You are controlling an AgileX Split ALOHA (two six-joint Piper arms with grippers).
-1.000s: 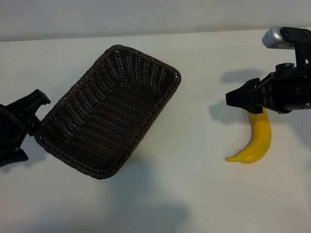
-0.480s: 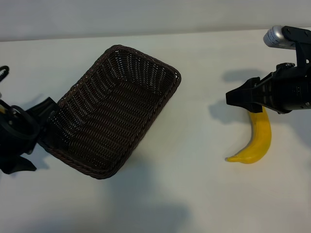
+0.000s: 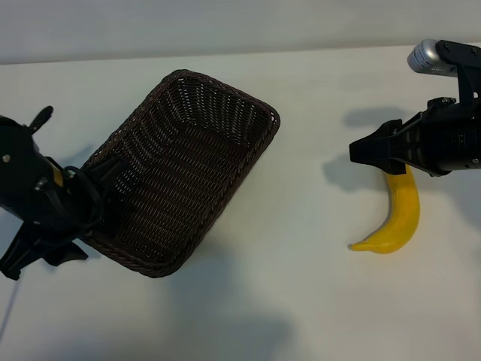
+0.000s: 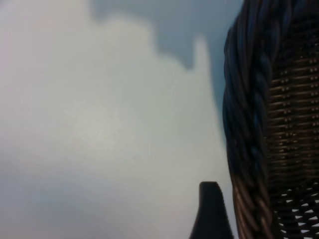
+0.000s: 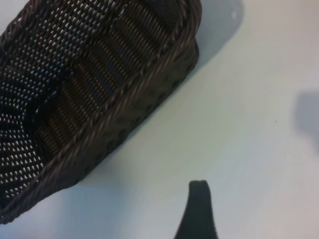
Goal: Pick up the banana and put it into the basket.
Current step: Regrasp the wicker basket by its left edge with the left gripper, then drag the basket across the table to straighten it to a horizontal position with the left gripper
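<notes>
The dark-brown woven basket (image 3: 180,169) lies slanted on the white table, left of centre. To the right, apart from it, the yellow banana (image 3: 398,218) lies on the table. My right gripper (image 3: 362,154) hovers open over the banana's upper end, pointing toward the basket and holding nothing; in the right wrist view one black finger (image 5: 198,209) shows over bare table, the basket (image 5: 99,94) lies beyond, and the banana is out of sight. My left gripper (image 3: 90,210) is open at the basket's left corner. Its one visible finger (image 4: 212,216) stands just outside the rim (image 4: 249,124).
The white table (image 3: 301,301) stretches bare between basket and banana and along the front. A pale wall runs behind the table's far edge (image 3: 240,53). A silver cylinder (image 3: 425,59) sits on the right arm.
My left arm has moved right, from beside the basket to right up against its left corner. The right arm, banana and basket have stayed put.
</notes>
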